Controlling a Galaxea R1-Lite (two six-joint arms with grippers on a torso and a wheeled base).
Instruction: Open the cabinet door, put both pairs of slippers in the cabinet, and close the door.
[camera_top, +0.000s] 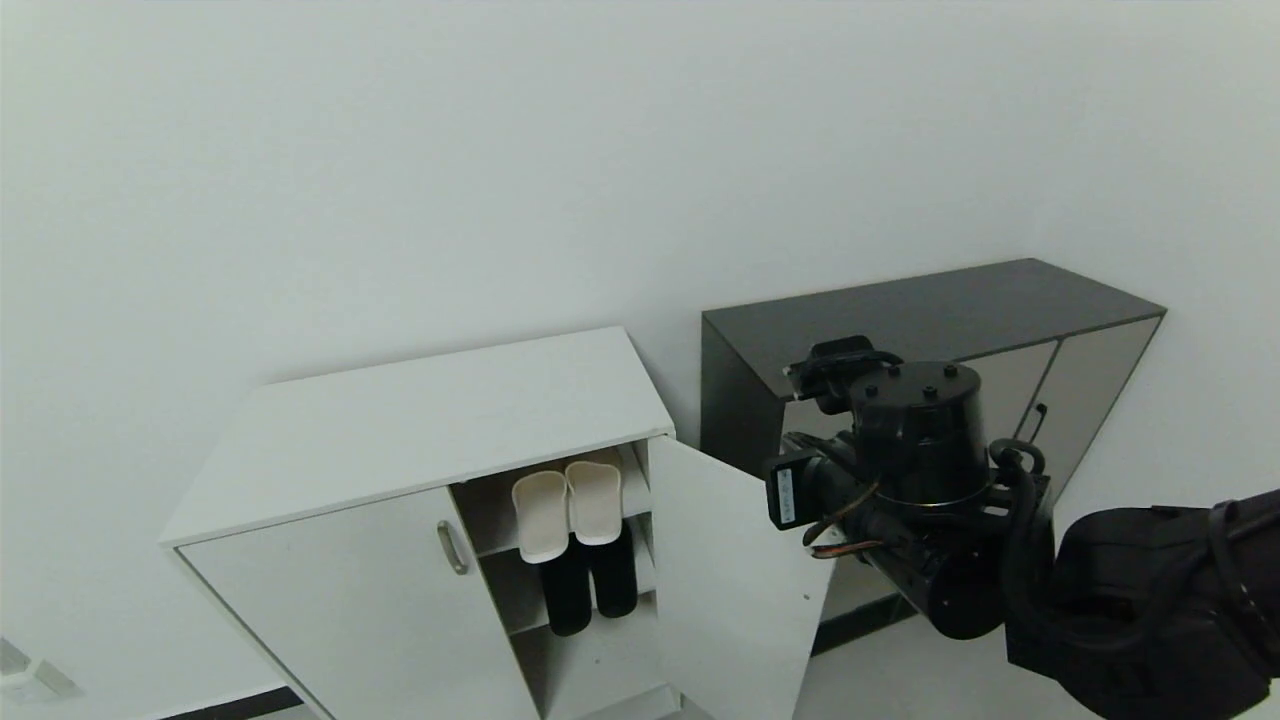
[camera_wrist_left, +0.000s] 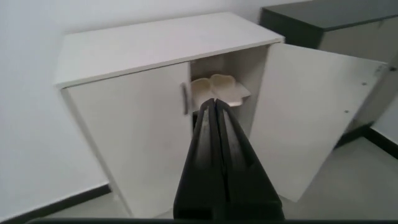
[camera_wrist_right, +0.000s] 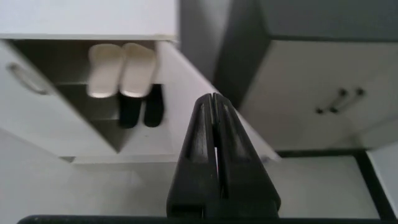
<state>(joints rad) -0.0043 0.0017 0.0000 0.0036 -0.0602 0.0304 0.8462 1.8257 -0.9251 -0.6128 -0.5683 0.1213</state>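
White slippers (camera_top: 568, 512) and black slippers (camera_top: 590, 590) are shelved. Left pincer (camera_wrist_left: 214, 104) and right pincer (camera_wrist_right: 214, 99) are pressed together, empty. Open door (camera_top: 735, 580) is best pushed shut near its free edge.

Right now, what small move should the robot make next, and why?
Probably bring the right hand against the open white cabinet door and push it shut: the pair of cream slippers and the pair of black slippers already sit inside on the shelves.

White cabinet (camera_top: 430, 420), door (camera_top: 730, 590) open, holds cream slippers (camera_top: 568, 510) above black slippers (camera_top: 590, 590).
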